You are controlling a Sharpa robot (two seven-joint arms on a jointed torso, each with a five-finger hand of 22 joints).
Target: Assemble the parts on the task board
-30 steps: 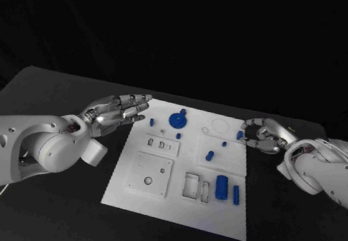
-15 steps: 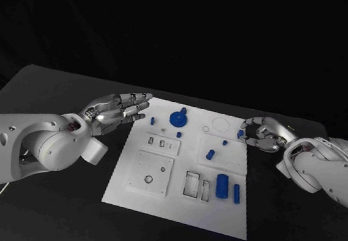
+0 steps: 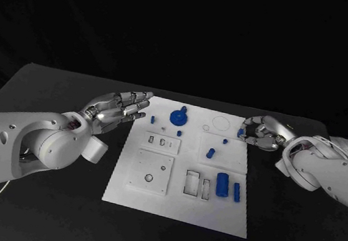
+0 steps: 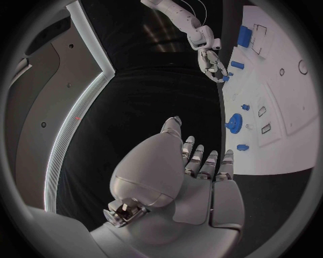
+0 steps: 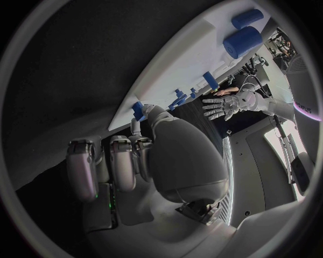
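While the left hand [image 3: 120,108] hovers just off the task board's [image 3: 174,200] left edge, its fingers stay spread and hold nothing, as they did a second ago; it has shifted at most a hair. On the board, going rightward, a small blue peg [image 3: 153,119] sits by the far left edge, then the blue gear [image 3: 178,119] stands on its post, then a short blue pin [image 3: 210,154] lies mid-board with its long axis running roughly toward the far edge. Nearer the robot, a thick blue cylinder [image 3: 222,185] and a slimmer blue bar [image 3: 237,192] lie side by side, both pointing lengthwise away from the robot. At the board's far right edge the right hand [image 3: 263,133] has its fingers curled around a small blue part [image 3: 240,133], upright between the fingertips. That hand has barely moved over the last second, so I judge the part is gripped but not yet carried toward a socket.
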